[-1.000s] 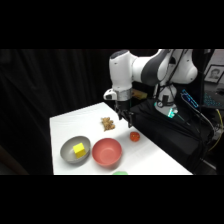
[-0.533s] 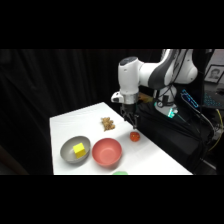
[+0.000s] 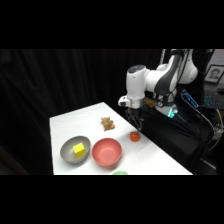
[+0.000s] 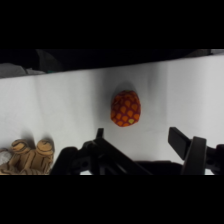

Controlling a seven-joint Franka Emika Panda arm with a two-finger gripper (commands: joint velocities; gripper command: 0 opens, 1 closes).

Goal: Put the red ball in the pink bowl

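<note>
The red ball (image 3: 134, 135) lies on the white table near its right edge; up close the red ball (image 4: 125, 108) is red-orange with a dimpled pattern. My gripper (image 3: 135, 120) hangs just above it, open, and its fingers (image 4: 187, 146) stand wide apart below the ball in the wrist view, not touching it. The pink bowl (image 3: 106, 152) sits empty near the table's front, to the left of the ball.
A grey bowl (image 3: 75, 149) holding a yellow cube (image 3: 79, 149) stands left of the pink bowl. A tan striped soft toy lies behind them. A green thing (image 3: 120, 173) shows at the front edge. The table's right edge (image 3: 165, 152) is close.
The arm has swung right and come down, from right of the tan toy to just above the red ball. Nothing on the table has moved.
</note>
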